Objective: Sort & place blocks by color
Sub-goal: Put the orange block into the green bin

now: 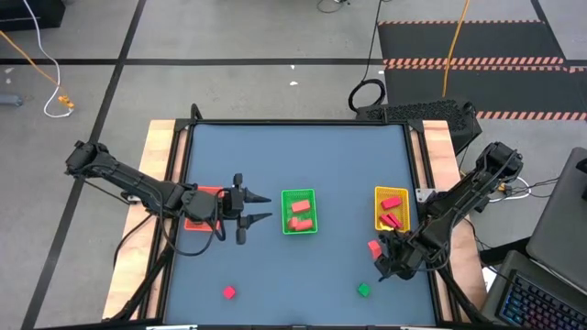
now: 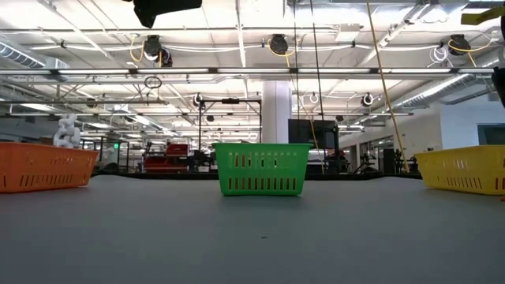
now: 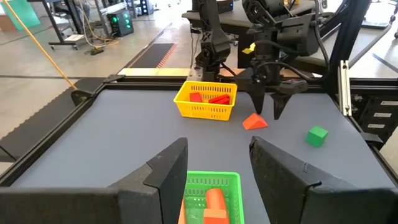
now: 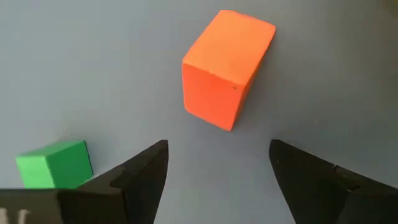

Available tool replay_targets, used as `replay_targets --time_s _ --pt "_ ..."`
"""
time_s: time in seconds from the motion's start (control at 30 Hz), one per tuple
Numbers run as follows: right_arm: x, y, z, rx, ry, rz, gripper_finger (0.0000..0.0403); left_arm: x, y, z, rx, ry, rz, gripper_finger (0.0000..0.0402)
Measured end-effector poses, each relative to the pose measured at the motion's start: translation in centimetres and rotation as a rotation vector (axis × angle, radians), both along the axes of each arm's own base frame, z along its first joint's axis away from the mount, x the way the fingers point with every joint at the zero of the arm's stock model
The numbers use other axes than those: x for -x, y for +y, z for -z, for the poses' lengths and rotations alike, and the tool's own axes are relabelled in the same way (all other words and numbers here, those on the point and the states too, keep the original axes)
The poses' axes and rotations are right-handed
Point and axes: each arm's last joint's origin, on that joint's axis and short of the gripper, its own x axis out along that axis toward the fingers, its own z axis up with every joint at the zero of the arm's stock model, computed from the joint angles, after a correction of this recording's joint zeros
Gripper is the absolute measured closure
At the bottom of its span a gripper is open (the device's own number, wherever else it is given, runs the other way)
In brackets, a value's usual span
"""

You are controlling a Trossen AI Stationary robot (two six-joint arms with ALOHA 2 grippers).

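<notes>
In the high view my left gripper (image 1: pixel 266 207) hovers open between the orange tray (image 1: pixel 204 194) and the green tray (image 1: pixel 298 212), its fingers pointing toward the green tray. That tray holds salmon-orange blocks (image 3: pixel 214 202). My right gripper (image 1: pixel 385 261) is open and points down just near of the yellow tray (image 1: pixel 392 209), which holds red blocks (image 3: pixel 211 98). An orange-red block (image 4: pixel 227 68) lies on the table just beyond the right fingertips, untouched. A green block (image 4: pixel 53 163) rests to one side of it. A red block (image 1: pixel 228 291) sits alone by the near edge.
The three trays stand in a row across the table's middle, as the low view shows: orange (image 2: pixel 43 166), green (image 2: pixel 262 168), yellow (image 2: pixel 465 168). The green block (image 1: pixel 364 290) lies near the table's near edge. The blue tabletop (image 1: pixel 293 156) beyond the trays is bare.
</notes>
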Motion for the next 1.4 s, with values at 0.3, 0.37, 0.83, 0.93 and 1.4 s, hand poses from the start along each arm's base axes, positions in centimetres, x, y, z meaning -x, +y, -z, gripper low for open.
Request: replay_targets --time_s 0.3,0.37,0.83,0.93,1.4 --pt "-0.4 -0.4 0.0 0.021 -0.039 0.085 0.0124 0.0 0.0 0.0 0.0 0.0 0.0 0.0227" --pt "-0.7 -0.6 -0.1 0.037 -0.064 0.096 0.0124 0.0 0.0 0.0 0.0 0.0 0.0 0.0227" --pt "-1.8 -1.2 0.7 0.084 -0.042 0.075 0.0151 0.0 0.0 0.0 -0.001 0.0 0.001 0.0227" --pt "-2.0 -1.2 1.3 0.102 -0.01 0.06 0.018 0.0 0.0 0.0 -0.001 0.0 0.001 0.0227" --pt "-2.6 -0.5 0.2 -0.001 -0.132 0.001 0.0269 0.0 0.0 0.0 -0.005 0.005 0.001 0.0227"
